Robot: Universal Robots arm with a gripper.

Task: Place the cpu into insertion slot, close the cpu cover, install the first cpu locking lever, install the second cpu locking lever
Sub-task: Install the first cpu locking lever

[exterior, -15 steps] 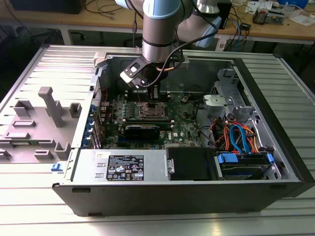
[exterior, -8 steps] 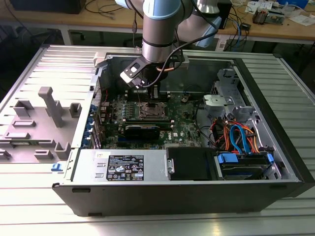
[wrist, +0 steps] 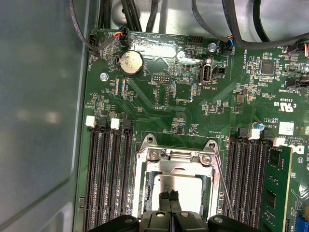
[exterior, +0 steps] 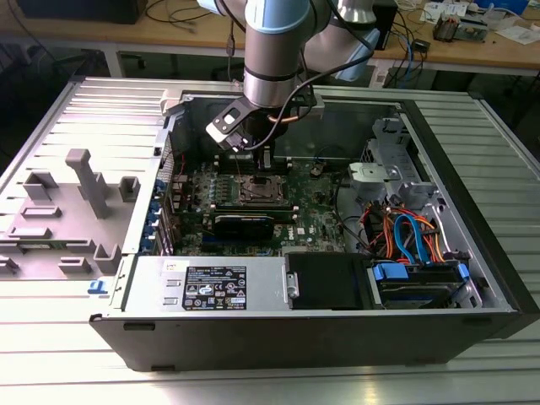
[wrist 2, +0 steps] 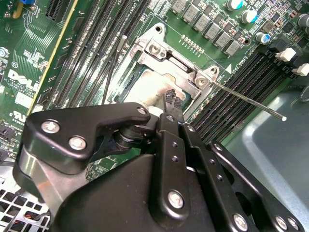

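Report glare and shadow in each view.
Exterior view: inside the case is dimmer than the bright table. First wrist view: the coin battery and chip glare pale. Second wrist view: the chip reflects warm light behind the dark end effector.

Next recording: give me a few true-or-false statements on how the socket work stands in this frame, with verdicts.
1. The gripper hangs right above the insertion slot. True.
2. The cpu cover stands upright and open. False: it lies flat over the slot, with the cpu showing through its cut-out.
3. The computer case is closed up. False: its side is open and the motherboard is exposed.
4. A round coin battery sits on the motherboard. True.
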